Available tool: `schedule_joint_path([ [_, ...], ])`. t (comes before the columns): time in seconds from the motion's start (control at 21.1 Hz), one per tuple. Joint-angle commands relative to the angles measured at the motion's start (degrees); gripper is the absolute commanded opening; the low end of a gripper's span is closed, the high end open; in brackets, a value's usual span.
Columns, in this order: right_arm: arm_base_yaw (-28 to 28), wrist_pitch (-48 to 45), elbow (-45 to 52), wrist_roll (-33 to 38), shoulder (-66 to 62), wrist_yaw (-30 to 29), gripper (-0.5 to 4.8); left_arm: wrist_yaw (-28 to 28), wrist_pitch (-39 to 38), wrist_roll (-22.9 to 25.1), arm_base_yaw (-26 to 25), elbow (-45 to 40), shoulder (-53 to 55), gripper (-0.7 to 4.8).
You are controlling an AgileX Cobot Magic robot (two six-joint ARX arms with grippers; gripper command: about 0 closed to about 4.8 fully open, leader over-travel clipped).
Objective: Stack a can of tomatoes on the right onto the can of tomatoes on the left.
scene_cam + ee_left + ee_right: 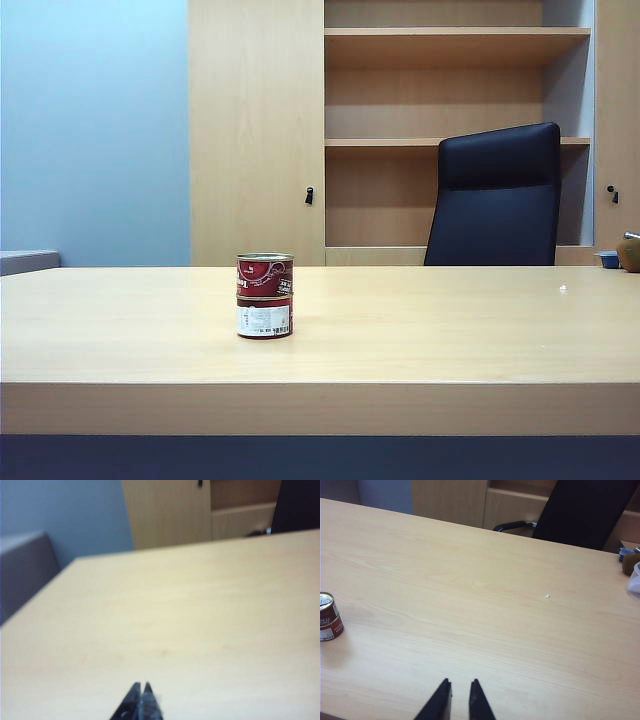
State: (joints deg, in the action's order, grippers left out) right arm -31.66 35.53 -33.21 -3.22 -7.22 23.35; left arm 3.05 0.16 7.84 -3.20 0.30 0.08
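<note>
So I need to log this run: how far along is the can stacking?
It looks done. The upper can sits on the lower can, upright on the table. Nothing is in hand: the left gripper is shut and empty, and the right gripper, slightly parted, holds nothing; both hang over bare tabletop. Nothing visible is left.

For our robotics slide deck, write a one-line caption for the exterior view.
Two tomato cans stacked upright on the wooden table, black chair and shelves behind; neither gripper in view.
</note>
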Motion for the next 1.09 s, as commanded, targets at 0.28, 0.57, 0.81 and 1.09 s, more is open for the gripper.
schedule_joint_path([
  [0.28, 0.0, -0.6, -0.2, 0.2, 0.1, -0.1, 0.67, -3.3, -9.2, -7.5, 0.1, 0.2, 0.1, -0.04],
  [0.57, 0.0, -0.6, -0.2, 0.2, 0.1, -0.1, 0.67, -3.7, -10.8, -8.5, 0.0, 0.2, 0.1, -0.04],
  [0.81, 0.0, -0.6, -0.2, 0.2, 0.1, -0.1, 0.67, -3.7, -10.8, -8.5, 0.0, 0.2, 0.1, -0.04],
  [1.09, 0.0, -0.6, -0.2, 0.2, 0.1, -0.1, 0.67, -3.7, -10.8, -8.5, 0.0, 0.2, 0.1, -0.04],
])
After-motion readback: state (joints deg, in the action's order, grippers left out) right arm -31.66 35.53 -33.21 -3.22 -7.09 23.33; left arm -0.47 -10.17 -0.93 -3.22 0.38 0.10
